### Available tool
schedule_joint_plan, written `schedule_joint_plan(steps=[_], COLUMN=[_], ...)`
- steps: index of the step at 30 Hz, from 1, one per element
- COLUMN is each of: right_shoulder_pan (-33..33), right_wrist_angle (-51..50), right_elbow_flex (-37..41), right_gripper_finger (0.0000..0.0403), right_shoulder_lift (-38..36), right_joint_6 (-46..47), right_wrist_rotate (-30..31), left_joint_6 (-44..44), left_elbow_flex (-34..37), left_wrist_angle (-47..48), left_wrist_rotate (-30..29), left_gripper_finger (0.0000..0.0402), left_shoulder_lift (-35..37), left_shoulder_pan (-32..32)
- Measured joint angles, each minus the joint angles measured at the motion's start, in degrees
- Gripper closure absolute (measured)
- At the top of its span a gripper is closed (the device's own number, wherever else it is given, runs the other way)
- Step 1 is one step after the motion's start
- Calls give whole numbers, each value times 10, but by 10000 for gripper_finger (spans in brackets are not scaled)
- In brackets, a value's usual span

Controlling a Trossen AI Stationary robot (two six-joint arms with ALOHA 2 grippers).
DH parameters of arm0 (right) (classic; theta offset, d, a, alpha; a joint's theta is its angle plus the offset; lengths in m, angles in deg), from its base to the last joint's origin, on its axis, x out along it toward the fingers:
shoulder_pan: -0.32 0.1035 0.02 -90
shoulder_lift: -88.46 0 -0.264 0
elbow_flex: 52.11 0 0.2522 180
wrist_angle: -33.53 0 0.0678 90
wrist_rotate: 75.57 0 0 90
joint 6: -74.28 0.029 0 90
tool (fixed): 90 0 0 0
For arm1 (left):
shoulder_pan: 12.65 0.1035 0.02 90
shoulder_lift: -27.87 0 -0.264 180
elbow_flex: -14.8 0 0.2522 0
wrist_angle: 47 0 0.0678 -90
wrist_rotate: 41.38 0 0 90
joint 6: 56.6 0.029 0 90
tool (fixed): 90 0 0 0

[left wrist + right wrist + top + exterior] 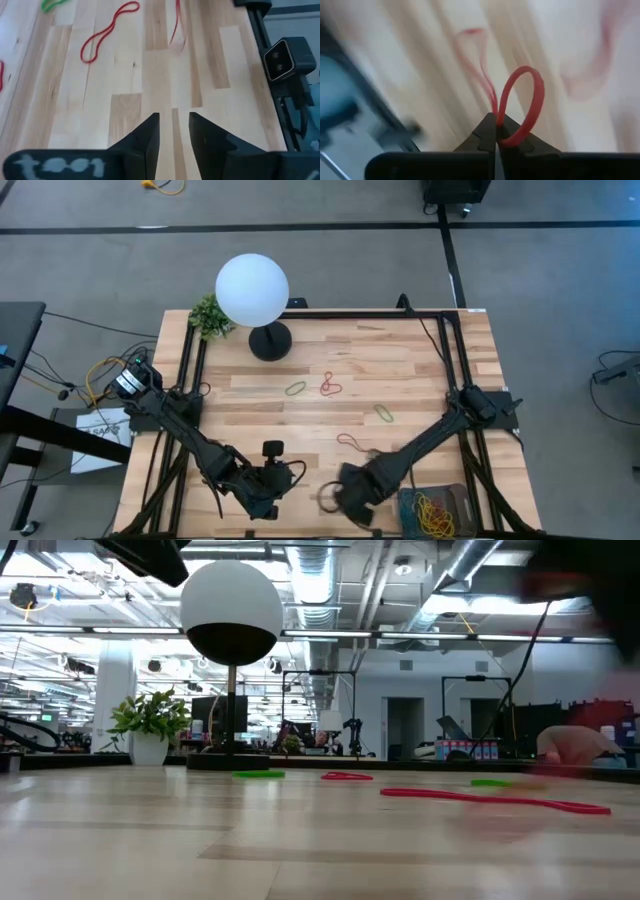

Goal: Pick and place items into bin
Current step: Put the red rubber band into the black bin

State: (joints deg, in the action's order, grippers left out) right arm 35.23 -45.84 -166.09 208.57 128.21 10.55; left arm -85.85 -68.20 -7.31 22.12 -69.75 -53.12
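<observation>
**Right gripper pinches a red band; more loops wait on the table**

The right gripper (496, 131) has its two dark fingers pressed together on a thin red rubber-band loop (522, 107), which stands up in a small arch from the fingertips, with a second strand trailing away toward the wood. In the high view this gripper (335, 498) is low at the near edge of the pale wooden table (420, 370), just beside the small dark grey mesh bin (408, 502), where some yellow and orange bands (436, 514) already lie.

The left gripper (174, 131) hangs over bare wood near the same edge, its fingers a little apart and holding nothing.

Other bands are spread on the table: a long red twisted loop (347, 442) near the right arm, a green loop (384, 414), a red figure-eight (329, 385) and another green loop (295, 388) closer to the white globe lamp (252, 289).

I judge that such a band is very light, soft and stretchy. It will bend and hang, and it can snap out of a weak pinch or catch on the mesh wall. The best place to take it is across one single strand, or where the strands cross, with the tips pressed flat to the wood, because the band lies very low.
</observation>
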Motion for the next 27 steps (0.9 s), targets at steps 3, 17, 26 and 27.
schedule_joint_plan(steps=[3, 17, 26, 27], right_shoulder_pan=[28, 171, 165, 164], right_wrist_angle=[-115, -214, -215, -214], right_elbow_flex=[0, -27, -58, -58], right_gripper_finger=[399, 393, 394, 394], right_shoulder_lift=[0, -3, -3, -3], right_joint_6=[85, 161, 99, 84], right_wrist_rotate=[-50, 29, 132, 157], left_joint_6=[-12, -45, -53, -53], left_elbow_flex=[8, 53, 54, 54], left_wrist_angle=[1, 1, 1, 1], left_wrist_rotate=[-1, -3, 2, 2], left_gripper_finger=[306, 306, 306, 306], left_shoulder_lift=[0, 0, 0, 0], left_shoulder_pan=[0, 1, 1, 1])
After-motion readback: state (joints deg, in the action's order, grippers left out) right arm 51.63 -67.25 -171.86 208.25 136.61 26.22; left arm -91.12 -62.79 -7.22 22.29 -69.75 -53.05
